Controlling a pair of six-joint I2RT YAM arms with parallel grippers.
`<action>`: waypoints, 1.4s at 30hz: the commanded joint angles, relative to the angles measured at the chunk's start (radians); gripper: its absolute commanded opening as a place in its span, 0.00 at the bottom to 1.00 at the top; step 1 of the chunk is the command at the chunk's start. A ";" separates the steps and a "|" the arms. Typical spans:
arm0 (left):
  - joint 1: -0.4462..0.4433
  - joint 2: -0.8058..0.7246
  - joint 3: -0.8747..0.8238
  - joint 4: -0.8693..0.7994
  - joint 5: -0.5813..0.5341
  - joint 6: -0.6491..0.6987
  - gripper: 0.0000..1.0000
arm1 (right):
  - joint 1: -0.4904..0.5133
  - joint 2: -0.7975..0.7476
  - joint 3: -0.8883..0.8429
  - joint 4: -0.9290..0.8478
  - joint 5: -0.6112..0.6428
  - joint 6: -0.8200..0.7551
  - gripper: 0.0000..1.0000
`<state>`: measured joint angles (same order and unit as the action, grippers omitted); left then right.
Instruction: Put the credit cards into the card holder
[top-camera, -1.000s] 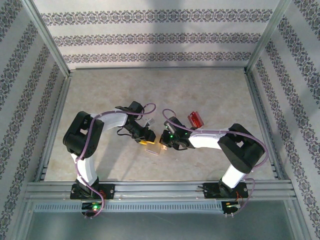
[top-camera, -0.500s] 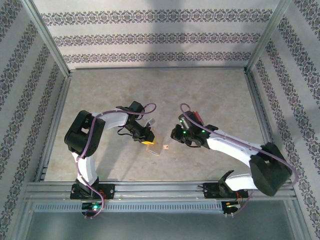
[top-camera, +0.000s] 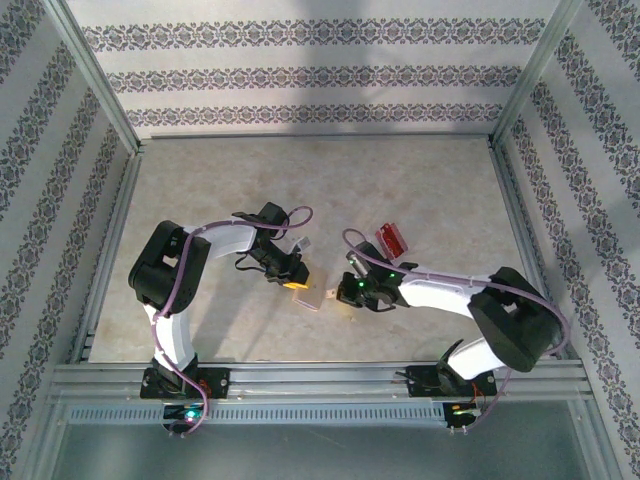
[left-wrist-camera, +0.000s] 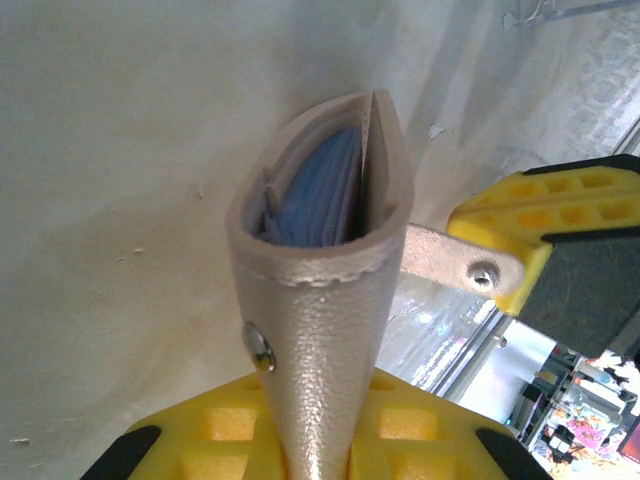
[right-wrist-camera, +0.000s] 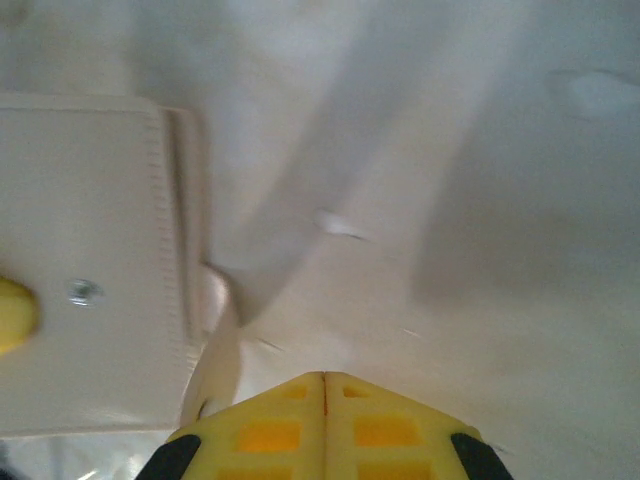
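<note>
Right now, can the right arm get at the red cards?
Probably, after backing up: the credit cards lie uncovered beyond its wrist, while the right pincer, shut and empty, points at the card holder.

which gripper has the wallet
The left gripper: the wallet sticks out from between its fingers. The right gripper is shut on nothing, beside the wallet.
</note>
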<state>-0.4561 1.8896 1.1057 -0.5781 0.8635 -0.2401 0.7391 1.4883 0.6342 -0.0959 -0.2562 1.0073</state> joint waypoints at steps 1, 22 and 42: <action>0.000 -0.008 -0.009 -0.025 -0.077 0.015 0.16 | 0.021 0.042 0.055 0.105 -0.048 0.020 0.00; 0.000 0.005 -0.006 -0.026 -0.076 0.015 0.16 | 0.045 0.094 0.077 0.198 -0.073 0.036 0.00; -0.001 -0.001 -0.013 -0.033 -0.077 0.014 0.16 | 0.034 0.114 0.057 0.248 -0.047 0.047 0.01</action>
<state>-0.4561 1.8896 1.1057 -0.5781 0.8627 -0.2401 0.7746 1.5990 0.6937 0.1333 -0.3187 1.0451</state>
